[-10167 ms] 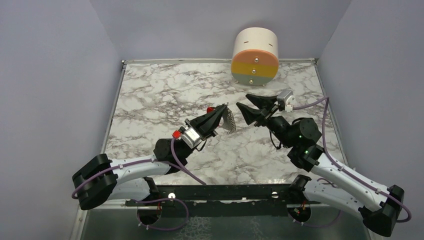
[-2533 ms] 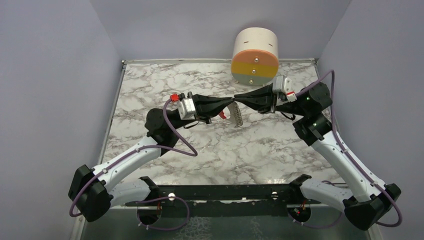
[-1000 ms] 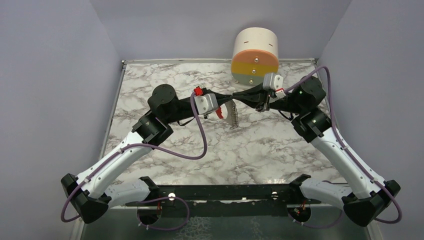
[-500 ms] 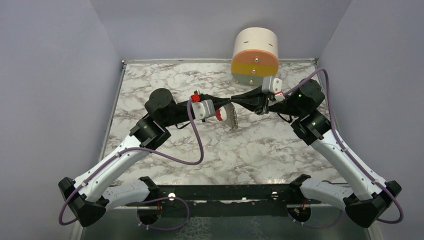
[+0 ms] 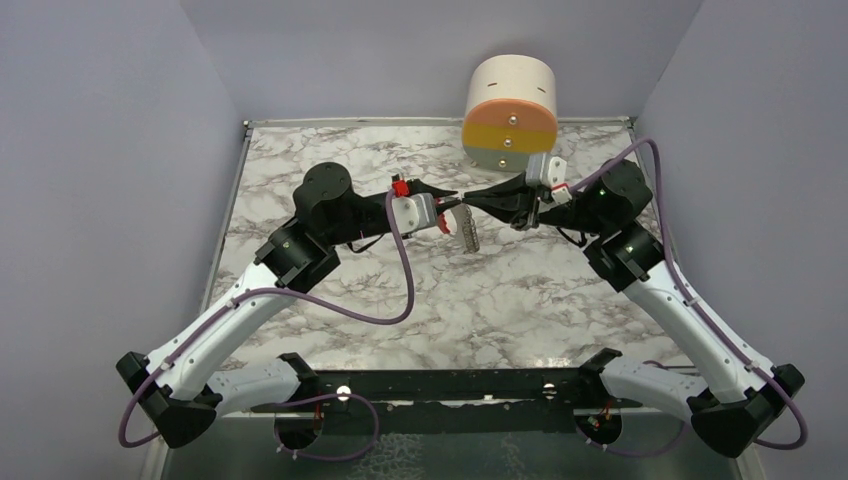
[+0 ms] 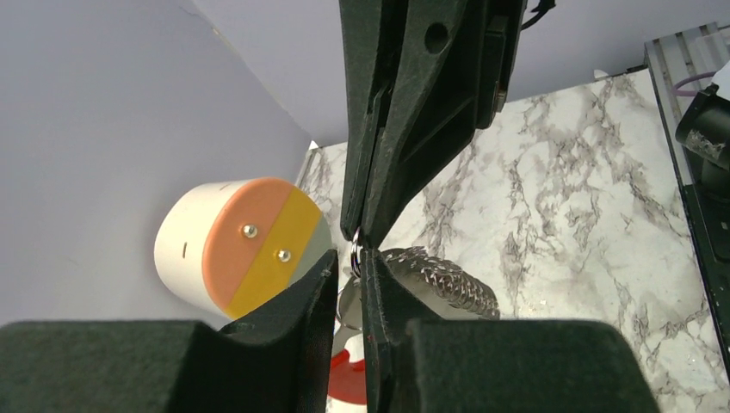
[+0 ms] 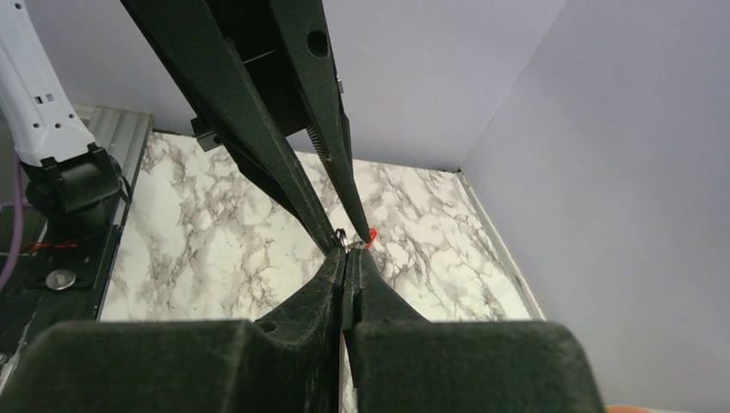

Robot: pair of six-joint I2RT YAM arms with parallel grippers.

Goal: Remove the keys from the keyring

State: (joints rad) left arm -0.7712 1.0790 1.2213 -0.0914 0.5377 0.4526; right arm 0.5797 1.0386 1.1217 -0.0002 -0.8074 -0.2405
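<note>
Above table [image 5: 300,170] | right gripper [image 7: 346,255] clamped on keyring [image 7: 342,237] | left gripper [image 6: 349,263] slightly apart | keys [image 6: 441,280] half hidden

Keyring [image 6: 355,249]: tiny, half buried between fingertips; what threads it, cannot tell. Below keyring, red key [image 6: 349,391] just above bottom edge, mostly behind left gripper [image 6: 348,262]. Right of keyring, silvery strip [image 6: 439,280], near end hidden. Top view: keyring too small to see.

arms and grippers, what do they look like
left arm and right arm: white links, black joints, looping purple cables. left gripper and right gripper: long tapered black fingers, each with a grey camera block behind; a red plug on the left one.
</note>
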